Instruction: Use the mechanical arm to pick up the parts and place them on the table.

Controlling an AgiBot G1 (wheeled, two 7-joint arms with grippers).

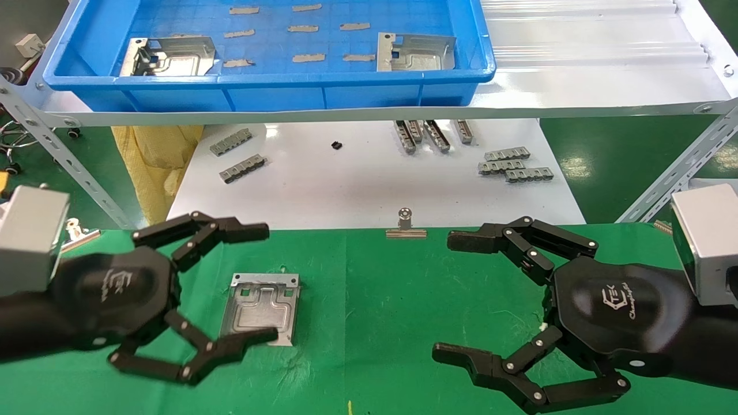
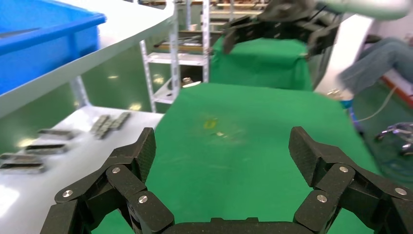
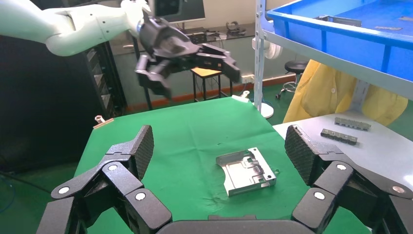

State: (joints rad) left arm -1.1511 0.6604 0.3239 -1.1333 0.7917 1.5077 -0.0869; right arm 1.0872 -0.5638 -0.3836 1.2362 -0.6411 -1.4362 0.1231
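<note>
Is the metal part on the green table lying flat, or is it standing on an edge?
Flat. The part lies ribbed face up on the green table, free of the open left gripper.

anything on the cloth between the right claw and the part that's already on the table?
Nothing: in the head view only bare green table separates the right claw from the part. The right wrist view agrees.

Left gripper (image 1: 262, 282) and right gripper (image 1: 452, 297) hover, fingers spread.
</note>
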